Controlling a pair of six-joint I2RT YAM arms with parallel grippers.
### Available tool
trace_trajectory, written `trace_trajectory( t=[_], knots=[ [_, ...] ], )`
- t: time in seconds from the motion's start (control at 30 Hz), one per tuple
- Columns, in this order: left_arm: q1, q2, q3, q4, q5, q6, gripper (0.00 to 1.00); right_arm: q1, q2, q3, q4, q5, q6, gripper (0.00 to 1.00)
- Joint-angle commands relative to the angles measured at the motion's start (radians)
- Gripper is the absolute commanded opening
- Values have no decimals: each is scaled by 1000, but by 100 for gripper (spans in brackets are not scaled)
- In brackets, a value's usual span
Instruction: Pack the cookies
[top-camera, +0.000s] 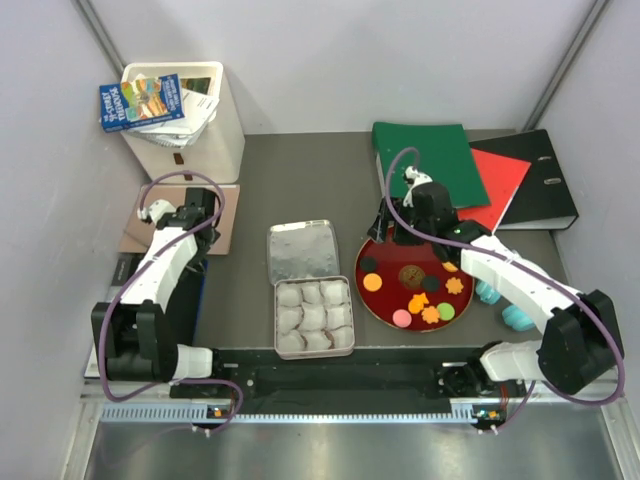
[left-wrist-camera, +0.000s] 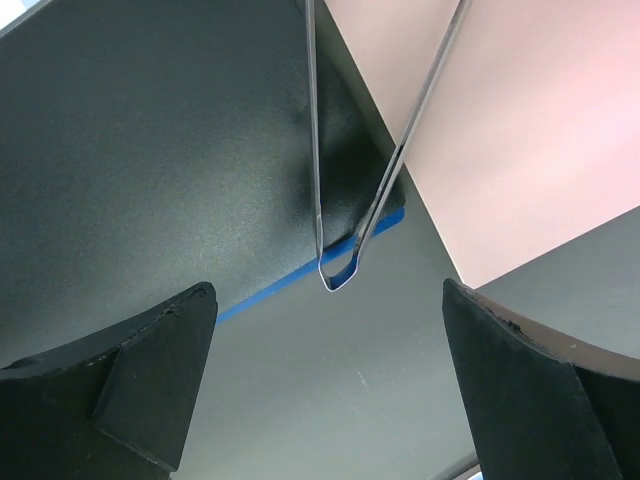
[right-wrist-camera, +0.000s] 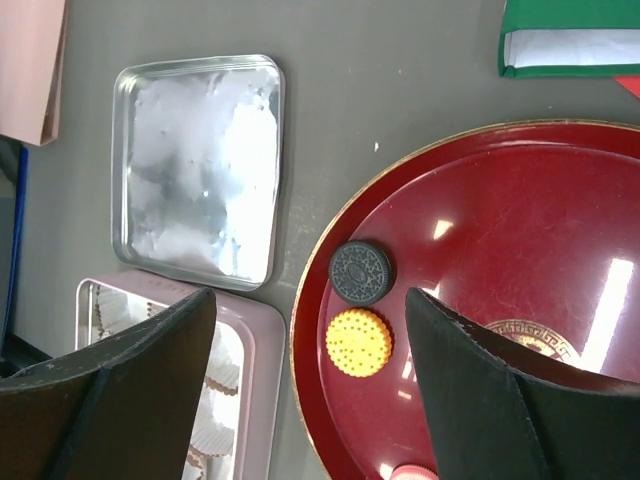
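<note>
Jaws of the right gripper (right-wrist-camera: 310, 300) stand spread wide with nothing between them, hanging above the left rim of the red plate (right-wrist-camera: 520, 230). Under the gap, in the wrist view, a black round cookie (right-wrist-camera: 360, 271) and an orange round cookie (right-wrist-camera: 358, 342) lie side by side just inside that rim. The fingers (right-wrist-camera: 120, 390) touch neither.

From above, the cookies (top-camera: 410, 274) all lie on the plate. Black and orange rounds are at its left, a larger brown emblem is printed in the middle, and orange flower shapes, a pink one and a green one lie toward the near edge. None is in the pink tin (top-camera: 349, 300), which stands just left of the plate and is filled with white paper cups (top-camera: 313, 317). Its silver lid (top-camera: 300, 250) lies flat on the table (top-camera: 300, 180), right against the tin's far side.

The left gripper (left-wrist-camera: 320, 300) is also wide open and empty, at the table's left edge, well apart from the plate. Below it are a dark sheet (left-wrist-camera: 150, 150) with a blue edge, a pink board (left-wrist-camera: 540, 130) and a thin metal wire loop (left-wrist-camera: 340, 270).

Beyond the plate lie a green folder (top-camera: 430, 155), a red folder (top-camera: 505, 175) and a black binder (top-camera: 545, 185). Turquoise headphones (top-camera: 515, 315) sit just right of the plate, partly under the right arm. A white bin (top-camera: 215, 130) holding books (top-camera: 140, 100) stands at the far left corner.
</note>
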Motion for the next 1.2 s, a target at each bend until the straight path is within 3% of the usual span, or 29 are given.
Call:
trace_trajectory(
  t=[0.0,0.17,0.4,0.73,1.17],
  knots=[
    [0,0,41,-8,-1,54,99,13,19,88,-6,-11,-4,76],
    [0,-29,12,60,67,192,99,12,25,133,-34,6,-26,76],
    [74,-4,-45,72,154,99,99,11,23,153,-39,24,-34,76],
    [134,154,24,11,131,12,99,12,23,159,9,49,-31,76],
    [233,299,53,66,165,19,97,11,45,99,78,15,19,76]
  ],
)
